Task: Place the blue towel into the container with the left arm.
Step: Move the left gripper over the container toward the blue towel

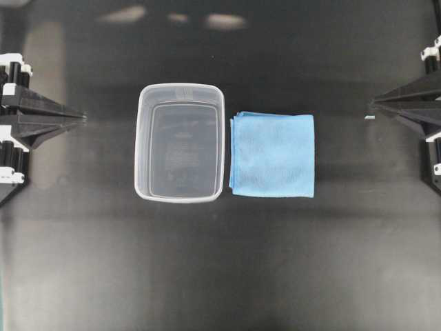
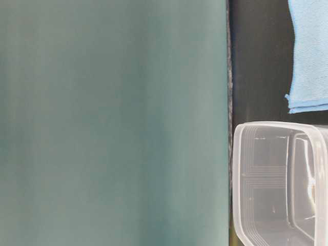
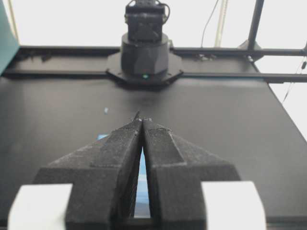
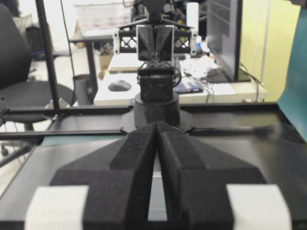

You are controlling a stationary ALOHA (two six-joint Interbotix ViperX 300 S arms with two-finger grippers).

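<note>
Right beside the container (image 1: 180,143) on the worktop (image 1: 220,269) lies the blue towel (image 1: 273,154), nearly touching its rim, untouched; left gripper (image 1: 81,118) and right gripper (image 1: 373,105) wait well apart, jaws together, holding nothing.

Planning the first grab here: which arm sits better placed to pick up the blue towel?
By position, the right gripper: the blue towel lies on its side, beside the container, which stands between the towel and the left gripper. Both are shut and back at the edges. The left can probably still reach across.

Light blue towel (image 1: 273,154), clear translucent container (image 1: 180,143), black table (image 1: 220,262).
</note>
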